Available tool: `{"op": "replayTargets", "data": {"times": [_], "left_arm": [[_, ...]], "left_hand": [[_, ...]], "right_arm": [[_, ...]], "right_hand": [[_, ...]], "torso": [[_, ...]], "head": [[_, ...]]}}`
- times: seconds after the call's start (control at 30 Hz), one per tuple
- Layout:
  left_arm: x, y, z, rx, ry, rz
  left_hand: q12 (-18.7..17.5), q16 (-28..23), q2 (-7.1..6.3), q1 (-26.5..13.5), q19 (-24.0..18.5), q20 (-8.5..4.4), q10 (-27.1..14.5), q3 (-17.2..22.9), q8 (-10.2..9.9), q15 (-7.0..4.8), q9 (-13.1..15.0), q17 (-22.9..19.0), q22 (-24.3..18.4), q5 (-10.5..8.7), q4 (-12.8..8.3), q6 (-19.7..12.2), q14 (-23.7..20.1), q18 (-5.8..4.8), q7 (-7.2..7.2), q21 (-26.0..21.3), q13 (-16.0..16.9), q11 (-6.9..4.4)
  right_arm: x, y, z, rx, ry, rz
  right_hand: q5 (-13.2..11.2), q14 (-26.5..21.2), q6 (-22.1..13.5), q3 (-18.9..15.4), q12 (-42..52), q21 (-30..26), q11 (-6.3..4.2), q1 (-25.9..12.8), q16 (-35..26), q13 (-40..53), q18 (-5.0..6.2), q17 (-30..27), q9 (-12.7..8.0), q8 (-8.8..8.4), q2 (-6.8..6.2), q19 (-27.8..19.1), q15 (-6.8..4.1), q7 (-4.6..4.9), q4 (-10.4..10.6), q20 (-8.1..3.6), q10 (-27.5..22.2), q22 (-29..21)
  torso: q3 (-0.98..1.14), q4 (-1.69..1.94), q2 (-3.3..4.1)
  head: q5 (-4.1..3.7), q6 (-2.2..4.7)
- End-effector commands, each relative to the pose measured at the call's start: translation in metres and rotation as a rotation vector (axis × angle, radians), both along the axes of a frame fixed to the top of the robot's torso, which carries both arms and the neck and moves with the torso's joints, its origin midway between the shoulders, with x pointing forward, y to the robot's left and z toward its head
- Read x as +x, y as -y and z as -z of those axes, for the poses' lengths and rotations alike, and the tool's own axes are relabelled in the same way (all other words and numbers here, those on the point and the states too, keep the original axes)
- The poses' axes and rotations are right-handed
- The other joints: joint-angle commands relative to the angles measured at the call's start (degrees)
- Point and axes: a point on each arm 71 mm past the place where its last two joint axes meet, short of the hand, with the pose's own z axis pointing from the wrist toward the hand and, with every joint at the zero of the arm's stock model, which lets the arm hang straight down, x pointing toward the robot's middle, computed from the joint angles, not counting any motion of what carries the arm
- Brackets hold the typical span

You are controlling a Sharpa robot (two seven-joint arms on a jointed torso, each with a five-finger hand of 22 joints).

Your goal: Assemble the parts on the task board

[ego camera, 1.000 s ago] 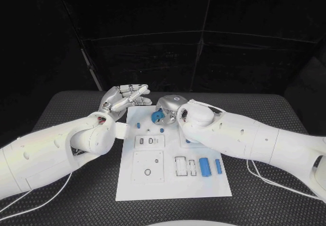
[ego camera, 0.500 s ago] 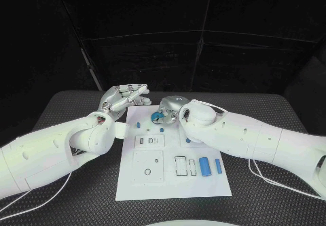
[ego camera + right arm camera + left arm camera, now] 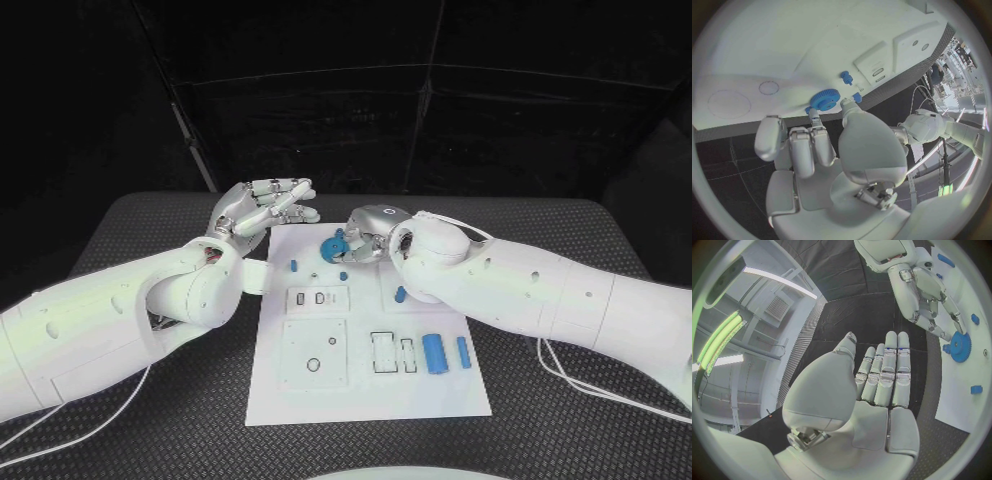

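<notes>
Blue gear (image 3: 335, 246) is up at the far end of the task board (image 3: 361, 390), and the right robot hand (image 3: 369, 232) has let go of it and is drawing its fingers away, teeth showing clear in the right wrist view (image 3: 824, 99). From the left wrist view the gear (image 3: 960, 346) sits right at the tips of those fingers, on the white plate. The left robot hand (image 3: 264, 207) hangs just off the board's far left corner, fingers straight and close together, palm bare, holding nothing (image 3: 870, 405). Near the gear, towards the robot, a small blue peg (image 3: 293, 266) stands on the board and another blue piece (image 3: 343, 273) lies beside it; further along the board from the gear come the recessed sockets, then two blue cylinders (image 3: 433, 356) lying side by side near the right edge. My read is that the step is seating this gear on its post at the far end of the board, though I can't make out the post itself under the fingers. To do it well, I'd want the gear kept flat, bore lined up squarely over its seat, then lowered gently with a slight twist if it binds; the pinch should loosen only once it drops level. Tilt is the danger here, since a cocked gear could jam or skate off across the worktop (image 3: 577, 240).
</notes>
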Motion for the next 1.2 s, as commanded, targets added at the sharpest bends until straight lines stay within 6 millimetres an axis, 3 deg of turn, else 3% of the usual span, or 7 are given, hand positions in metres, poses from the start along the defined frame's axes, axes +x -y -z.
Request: {"op": "replayTargets", "data": {"times": [0.03, 0.17, 0.33, 0.67, 0.8, 0.97, 1.2], "left_arm": [[0.000, 0.001, -0.002, -0.002, 0.008, 0.010], [0.000, -0.001, -0.002, 0.000, 0.008, 0.007], [0.000, -0.004, -0.002, 0.002, 0.008, 0.001], [0.000, -0.004, -0.001, 0.002, 0.008, 0.001], [0.001, -0.004, -0.001, 0.002, 0.008, 0.002], [0.001, -0.003, 0.000, 0.001, 0.006, 0.002], [0.002, -0.003, 0.002, 0.002, 0.004, 0.000]], "left_hand": [[-0.3, -0.3, -0.03, 0.5, -0.1, 0.24, -0.3, 0.0, -0.3, 0.29, -0.1, 0.1, -0.1, -0.22, -0.5, -0.1, -0.2, 0.70, 0.29, -0.3, -0.1, 0.20], [-0.3, -0.3, -0.03, 0.5, -0.1, 0.24, -0.3, 0.0, -0.3, 0.29, -0.1, 0.1, -0.1, -0.22, -0.5, -0.1, -0.2, 0.70, 0.29, -0.3, -0.1, 0.20], [-0.4, -0.3, -0.02, 0.5, -0.1, 0.24, -0.3, 0.0, -0.3, 0.29, -0.1, 0.1, -0.1, -0.22, -0.5, -0.1, -0.2, 0.70, 0.28, -0.3, -0.1, 0.20], [-0.4, -0.6, -0.01, 0.7, -0.2, 0.27, -0.1, -0.1, -0.3, 0.32, 0.0, 0.2, -0.2, -0.22, -0.7, 0.0, -0.4, 0.69, 0.22, -0.4, -0.1, 0.17], [-0.4, -0.6, -0.01, 0.7, -0.2, 0.27, -0.1, -0.1, -0.3, 0.32, 0.0, 0.2, -0.2, -0.23, -0.7, 0.0, -0.4, 0.69, 0.21, -0.4, 0.0, 0.17], [-0.4, -0.6, -0.01, 0.7, -0.2, 0.28, -0.1, -0.1, -0.3, 0.32, 0.0, 0.2, -0.2, -0.23, -0.7, 0.1, -0.4, 0.68, 0.21, -0.4, 0.0, 0.17], [-0.4, -0.6, -0.01, 0.7, -0.2, 0.28, -0.1, -0.1, -0.3, 0.32, 0.0, 0.2, -0.2, -0.23, -0.7, 0.1, -0.4, 0.68, 0.21, -0.4, 0.0, 0.17]], "right_arm": [[-0.002, 0.011, -0.010, 0.103, 0.069, 0.019], [-0.007, 0.035, -0.018, 0.227, 0.100, -0.002], [-0.010, 0.072, -0.020, 0.366, 0.025, -0.019], [-0.016, 0.156, -0.022, 0.443, -0.021, -0.008], [-0.013, 0.171, -0.018, 0.424, -0.021, 0.010], [-0.008, 0.180, -0.008, 0.390, -0.022, 0.029], [0.002, 0.189, 0.002, 0.351, -0.033, 0.058]], "right_hand": [[0.9, 5.6, 0.0, -0.5, 0.5, 0.3, 0.05, 0.9, 0.4, 9.9, -1.14, 13.6, 0.0, -0.44, 0.16, 0.6, 0.18, 0.19, -0.1, 0.05, 2.5, 0.2], [1.5, 5.5, 1.2, -0.7, 0.5, 0.3, -0.21, 4.3, 0.2, 10.0, -1.10, 13.0, 0.2, -0.10, 0.41, 0.5, -0.02, -0.11, -1.8, -0.04, 2.5, 0.1], [-5.4, 5.4, 2.4, -0.5, 0.2, -0.1, -0.54, 11.1, 0.1, 9.7, -0.95, 12.7, 0.2, 0.18, -0.44, 0.0, -0.34, -0.45, -6.2, -0.37, 2.3, -0.7], [-5.1, 5.3, 2.0, -0.6, -0.4, -0.4, -0.46, 15.7, 0.0, 9.0, -0.85, 12.2, 0.0, -0.43, -0.52, -0.5, -0.27, -0.29, -10.5, -0.36, 1.7, -1.3], [-5.2, 5.3, 1.8, -0.7, -0.6, -0.6, -0.42, 16.0, -0.1, 8.8, -0.79, 12.1, 0.0, -0.61, -0.61, -0.7, -0.24, -0.23, -10.9, -0.33, 1.5, -1.6], [-5.3, 5.3, 1.5, -0.9, -0.8, -0.7, -0.37, 16.1, -0.1, 8.6, -0.72, 11.9, -0.1, -0.83, -0.62, -0.9, -0.20, -0.18, -11.2, -0.30, 1.4, -1.9], [-5.3, 5.3, 1.2, -0.9, -0.8, -0.8, -0.35, 16.2, -0.2, 8.6, -0.70, 11.9, -0.1, -0.95, -0.53, -1.0, -0.19, -0.17, -11.3, -0.28, 1.3, -2.0]], "torso": [[0.04, -0.08, -0.03], [0.02, -0.12, -0.04], [0.01, -0.28, -0.11], [0.19, -0.39, -0.09], [0.39, -0.48, -0.10], [0.10, -0.23, -0.07], [0.08, -0.09, -0.04]], "head": [[0.06, 0.08], [0.05, 0.26], [-0.12, 0.50], [-1.05, 1.11], [-1.20, 1.16], [-1.40, 1.21], [-1.43, 1.16]]}}
